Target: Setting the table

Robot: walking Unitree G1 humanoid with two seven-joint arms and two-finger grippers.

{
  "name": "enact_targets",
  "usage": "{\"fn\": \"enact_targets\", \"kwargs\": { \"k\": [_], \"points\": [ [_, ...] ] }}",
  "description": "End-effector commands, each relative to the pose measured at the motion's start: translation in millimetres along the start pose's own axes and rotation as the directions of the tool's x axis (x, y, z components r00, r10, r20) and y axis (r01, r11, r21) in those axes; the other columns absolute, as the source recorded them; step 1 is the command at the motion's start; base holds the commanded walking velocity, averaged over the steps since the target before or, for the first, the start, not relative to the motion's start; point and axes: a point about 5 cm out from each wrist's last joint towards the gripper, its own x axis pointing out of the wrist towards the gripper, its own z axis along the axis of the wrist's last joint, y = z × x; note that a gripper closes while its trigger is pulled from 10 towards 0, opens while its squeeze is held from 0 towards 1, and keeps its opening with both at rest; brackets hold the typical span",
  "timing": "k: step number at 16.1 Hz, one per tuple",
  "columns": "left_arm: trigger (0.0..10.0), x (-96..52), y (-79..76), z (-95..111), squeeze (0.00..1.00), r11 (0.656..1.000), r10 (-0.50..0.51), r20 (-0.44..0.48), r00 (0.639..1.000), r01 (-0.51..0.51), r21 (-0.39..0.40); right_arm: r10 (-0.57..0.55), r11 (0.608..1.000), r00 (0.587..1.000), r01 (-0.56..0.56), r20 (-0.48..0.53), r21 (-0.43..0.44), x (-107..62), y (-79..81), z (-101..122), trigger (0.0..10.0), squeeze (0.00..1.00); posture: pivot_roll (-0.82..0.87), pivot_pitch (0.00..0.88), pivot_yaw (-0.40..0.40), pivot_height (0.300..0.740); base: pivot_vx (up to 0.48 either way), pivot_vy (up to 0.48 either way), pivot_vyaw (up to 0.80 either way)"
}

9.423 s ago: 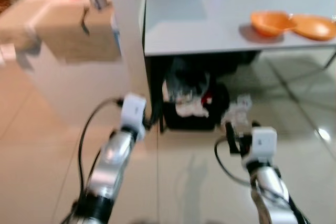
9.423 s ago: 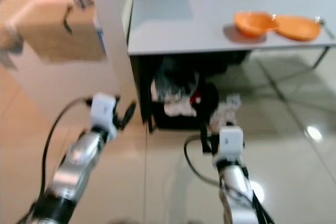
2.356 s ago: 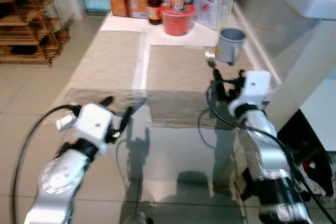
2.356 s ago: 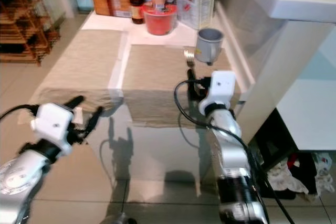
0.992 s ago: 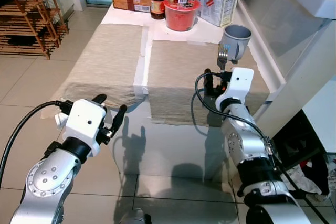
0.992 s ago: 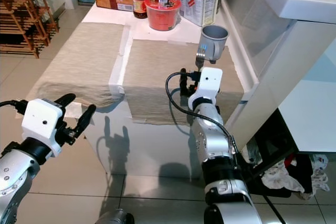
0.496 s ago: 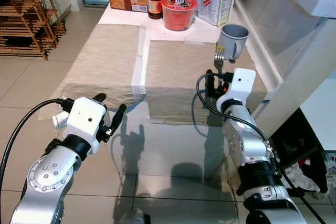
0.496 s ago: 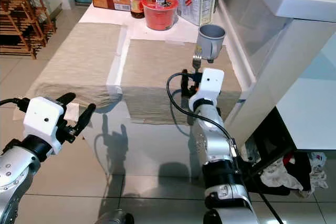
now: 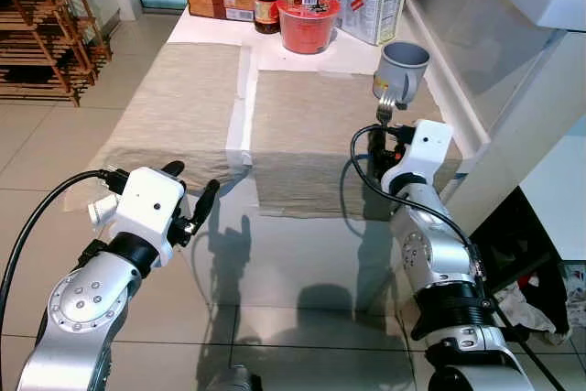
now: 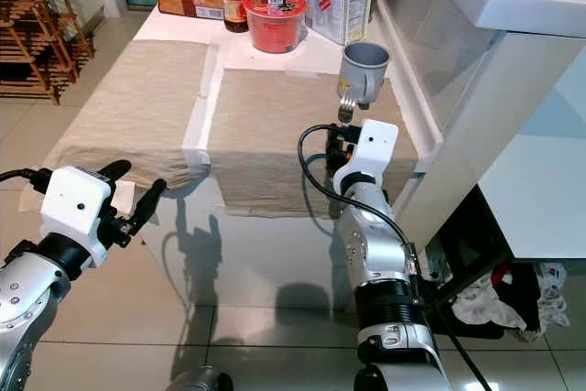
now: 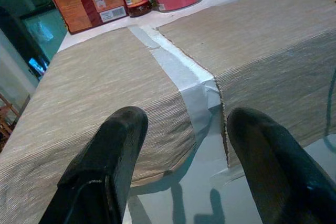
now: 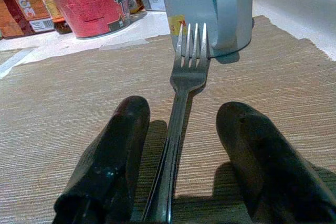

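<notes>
Your right gripper [image 9: 383, 139] is open around the fork's handle, tines up, centre-right of frame over the right placemat [image 9: 302, 125]. Stiff, light, slippery metal; take hold low. Grey mug [image 9: 401, 70] stands just behind, risk of knocking. Left gripper [image 9: 188, 199] released, off the bench [image 9: 220, 29].

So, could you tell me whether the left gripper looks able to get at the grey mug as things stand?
Probably not from here. The left gripper hangs open short of the table's near edge, while the grey mug stands far across the right placemat, just beyond the right gripper and its fork.
</notes>
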Motion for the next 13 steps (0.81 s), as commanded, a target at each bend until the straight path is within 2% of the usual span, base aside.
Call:
{"fn": "enact_targets", "kwargs": {
  "k": [1,13],
  "points": [
    [10.0,1.0,2.3,-3.8,0.00,1.000,0.007,-0.024,1.000,-0.007,-0.001,0.001,1.000,0.999,0.000,-0.046,0.019,-1.8,0.3,-7.0,0.0,0.00,0.28,0.069,-0.014,0.731,0.000,0.000,0.00],
    [10.0,6.5,0.6,-6.0,0.00,1.000,0.013,-0.047,0.999,-0.014,-0.021,0.032,0.999,0.999,-0.031,-0.037,0.024,-4.0,-0.8,-5.0,0.0,0.00,0.27,0.059,-0.014,0.731,0.000,0.000,0.00]
  ]
}}
